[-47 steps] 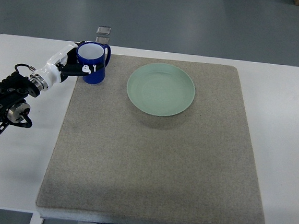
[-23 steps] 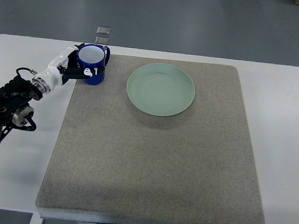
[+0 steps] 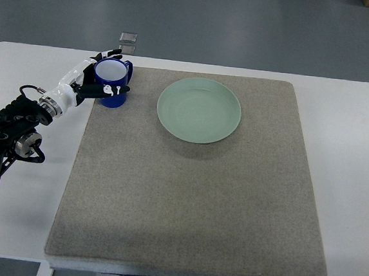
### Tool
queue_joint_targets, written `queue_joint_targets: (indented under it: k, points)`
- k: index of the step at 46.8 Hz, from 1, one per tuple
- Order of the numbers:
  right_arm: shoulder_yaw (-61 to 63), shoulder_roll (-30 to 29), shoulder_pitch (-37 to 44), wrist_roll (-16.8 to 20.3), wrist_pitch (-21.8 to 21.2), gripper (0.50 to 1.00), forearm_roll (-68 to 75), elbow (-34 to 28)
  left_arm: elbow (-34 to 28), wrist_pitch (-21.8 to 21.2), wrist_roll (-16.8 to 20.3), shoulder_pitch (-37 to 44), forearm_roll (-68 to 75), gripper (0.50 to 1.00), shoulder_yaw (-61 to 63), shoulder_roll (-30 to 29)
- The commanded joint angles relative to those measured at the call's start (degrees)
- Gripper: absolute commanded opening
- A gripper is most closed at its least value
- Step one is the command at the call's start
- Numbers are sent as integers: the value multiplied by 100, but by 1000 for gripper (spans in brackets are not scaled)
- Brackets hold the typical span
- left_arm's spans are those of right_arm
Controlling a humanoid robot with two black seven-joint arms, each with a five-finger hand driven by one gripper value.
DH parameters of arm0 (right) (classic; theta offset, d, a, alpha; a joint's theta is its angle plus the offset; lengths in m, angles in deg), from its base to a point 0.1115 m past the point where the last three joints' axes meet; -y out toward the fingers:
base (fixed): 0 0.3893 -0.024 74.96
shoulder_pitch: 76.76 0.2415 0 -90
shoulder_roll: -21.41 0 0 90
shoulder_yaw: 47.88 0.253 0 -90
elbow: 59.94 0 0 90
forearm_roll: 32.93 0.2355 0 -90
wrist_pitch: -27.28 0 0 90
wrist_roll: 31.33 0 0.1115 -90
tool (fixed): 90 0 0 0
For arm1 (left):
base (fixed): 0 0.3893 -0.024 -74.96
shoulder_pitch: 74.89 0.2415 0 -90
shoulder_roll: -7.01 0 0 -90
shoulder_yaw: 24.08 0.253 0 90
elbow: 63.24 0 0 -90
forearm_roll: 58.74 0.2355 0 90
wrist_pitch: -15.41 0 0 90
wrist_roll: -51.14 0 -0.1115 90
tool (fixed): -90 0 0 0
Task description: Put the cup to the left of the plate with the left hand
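Top view, looking steeply down on a white table point(image 3: 351, 159) with a big grey felt mat point(image 3: 192, 197) covering most of the middle. Blue cup point(image 3: 112, 82) with a white inside, upright at the mat's far-left corner, right around the mat's left edge. Hard to tell whether the base sits fully on the mat or hangs slightly over the border. Handle visible on the cup's right side.

Left hand point(image 3: 94, 81) opening around that cup: white-and-black fingers point(image 3: 116, 89) across the near side, more fingertips peeking over the far rim, so spread to let go of the cup rather than clamped on it. Forearm running down and left from there to a bulky black wrist and arm section point(image 3: 6, 138) near the picture's left edge, over bare table.

Pale green plate point(image 3: 199, 109) flat on the mat, to the right of the cup, clear gap of mat between the two, not touching. Nothing on the plate.

Small clear plastic-looking stand or block point(image 3: 128, 41) just past the table's far edge, behind the cup; too small to make out properly.

No right arm anywhere in the shot.
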Motion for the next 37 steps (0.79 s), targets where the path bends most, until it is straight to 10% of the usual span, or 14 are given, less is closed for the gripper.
queue_joint_targets:
  k: [1,37]
  points:
    - [2,0,0,0,0,932,0,-4,2,8,0,14,-29,996,-57,-1]
    - [2,0,0,0,0,932,0,-4,63,96,0,32,-248,999,-548,-124]
